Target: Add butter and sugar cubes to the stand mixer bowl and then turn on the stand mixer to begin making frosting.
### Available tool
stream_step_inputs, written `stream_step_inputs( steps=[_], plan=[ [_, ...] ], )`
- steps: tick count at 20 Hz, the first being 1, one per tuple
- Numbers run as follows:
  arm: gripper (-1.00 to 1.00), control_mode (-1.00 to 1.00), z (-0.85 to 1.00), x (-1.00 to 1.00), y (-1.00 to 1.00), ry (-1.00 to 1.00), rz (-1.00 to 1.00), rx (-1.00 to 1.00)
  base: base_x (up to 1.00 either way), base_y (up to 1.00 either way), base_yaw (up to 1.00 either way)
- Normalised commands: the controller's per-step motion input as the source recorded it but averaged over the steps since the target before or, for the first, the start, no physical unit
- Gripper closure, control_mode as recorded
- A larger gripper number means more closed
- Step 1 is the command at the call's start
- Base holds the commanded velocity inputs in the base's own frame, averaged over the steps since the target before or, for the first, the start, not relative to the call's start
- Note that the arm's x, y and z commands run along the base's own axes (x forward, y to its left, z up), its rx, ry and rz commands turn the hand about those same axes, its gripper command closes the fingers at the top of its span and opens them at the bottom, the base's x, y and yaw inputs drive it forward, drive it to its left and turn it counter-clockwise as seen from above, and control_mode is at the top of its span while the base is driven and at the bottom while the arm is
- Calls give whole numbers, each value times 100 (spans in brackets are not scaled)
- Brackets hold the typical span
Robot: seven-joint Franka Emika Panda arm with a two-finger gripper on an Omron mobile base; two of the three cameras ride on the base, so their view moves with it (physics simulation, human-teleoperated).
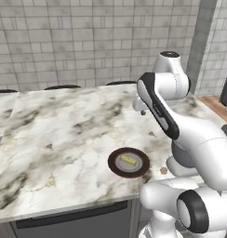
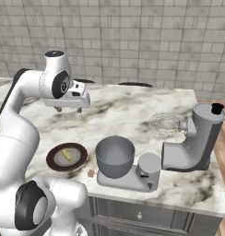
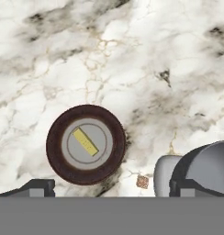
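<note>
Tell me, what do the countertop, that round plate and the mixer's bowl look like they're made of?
The countertop looks like polished marble: white with grey and tan veining. The plate seems to be glazed ceramic, with a dark-brown rim and a matte grey centre. The stand mixer bowl looks like brushed metal, smooth and evenly grey, though in a rendered scene plastic can't be ruled out.

The butter (image 2: 66, 154) lies on the plate (image 2: 54, 162), which sits on the surface (image 2: 128, 110) left of the stand mixer bowl (image 2: 115, 156). The sugar cube (image 2: 91, 173) rests on the surface between plate and bowl, near the front edge. The bowl stands on the base of the stand mixer (image 2: 190, 143), whose head is tilted back to the right.
</note>
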Motion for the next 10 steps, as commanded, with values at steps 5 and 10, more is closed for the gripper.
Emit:
stream_step_inputs(
  steps=[5,10],
  plan=[
    [-100,100,0,0,0,0,0,0,53,2,0],
    [-100,100,0,0,0,0,0,0,50,0,0]
  ],
)
